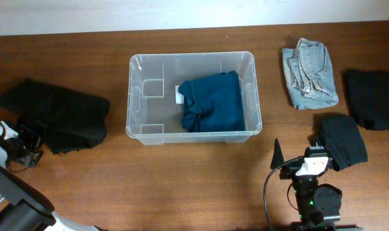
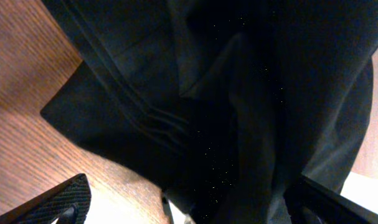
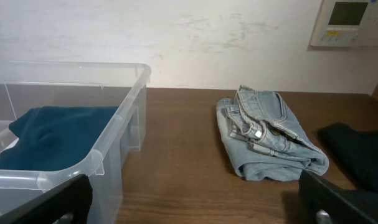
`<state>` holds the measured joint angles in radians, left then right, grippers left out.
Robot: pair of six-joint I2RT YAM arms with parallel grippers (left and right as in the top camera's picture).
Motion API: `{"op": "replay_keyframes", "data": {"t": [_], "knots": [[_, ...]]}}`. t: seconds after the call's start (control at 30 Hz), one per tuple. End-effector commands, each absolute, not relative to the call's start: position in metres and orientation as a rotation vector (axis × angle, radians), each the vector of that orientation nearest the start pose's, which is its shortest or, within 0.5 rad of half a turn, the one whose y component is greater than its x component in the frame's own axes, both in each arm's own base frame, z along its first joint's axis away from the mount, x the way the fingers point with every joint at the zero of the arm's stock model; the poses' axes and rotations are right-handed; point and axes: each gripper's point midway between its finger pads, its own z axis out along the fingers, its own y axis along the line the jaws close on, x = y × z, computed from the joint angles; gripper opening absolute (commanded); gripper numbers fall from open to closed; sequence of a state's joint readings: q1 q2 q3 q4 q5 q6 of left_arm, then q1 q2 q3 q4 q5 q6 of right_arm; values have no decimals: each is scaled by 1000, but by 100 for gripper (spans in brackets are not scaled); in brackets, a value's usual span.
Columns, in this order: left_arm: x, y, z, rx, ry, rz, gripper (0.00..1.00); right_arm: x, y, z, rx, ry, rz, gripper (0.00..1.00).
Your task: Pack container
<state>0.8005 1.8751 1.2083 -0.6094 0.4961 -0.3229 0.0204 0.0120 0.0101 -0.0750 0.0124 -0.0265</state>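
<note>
The container, a clear plastic bin, stands mid-table with a folded dark teal garment in its right half. My left gripper is at the table's left edge, open, against the near end of a crumpled black garment. In the left wrist view this black cloth fills the frame and reaches down between the spread fingers of the left gripper. My right gripper hovers open and holds nothing right of the bin. Its wrist view shows the right gripper, the container wall and the teal garment.
Folded light-blue jeans lie right of the bin, seen in the right wrist view as jeans. A black garment lies at the far right. A smaller black bundle sits beside my right gripper. A white wall backs the table.
</note>
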Motion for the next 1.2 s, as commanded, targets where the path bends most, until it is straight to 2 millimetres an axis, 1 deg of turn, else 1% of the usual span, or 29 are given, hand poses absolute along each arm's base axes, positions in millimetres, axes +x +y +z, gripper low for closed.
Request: {"op": "replay_keyframes", "data": {"t": [0.0,0.13,0.27,0.4,0.53,0.67,0.77,0.97,1.17], "knots": [[338,226,31,-1375,2325,-609,100,246,5,155,-35,1650,-8,98],[351,220,20,-1333,2298,-734,99,246,5,155,-35,1650,-8,98],[355,223,11,-1320,2290,-736,99,246,5,155,-35,1650,-8,98],[362,225,12,-1246,2285,-737,99,246,5,155,-36,1650,-8,98],[364,227,14,-1228,2275,-733,99,246,5,155,-35,1650,-8,98],[375,225,23,-1164,2232,-788,99,246,5,155,-35,1650,-8,98],[376,225,24,-1154,2225,-792,99,246,5,155,-35,1650,-8,98],[375,222,12,-1169,2241,-818,99,246,5,155,-35,1650,-8,98],[381,213,-1,-1117,2221,-923,99,246,5,155,-35,1650,-8,98]]}}
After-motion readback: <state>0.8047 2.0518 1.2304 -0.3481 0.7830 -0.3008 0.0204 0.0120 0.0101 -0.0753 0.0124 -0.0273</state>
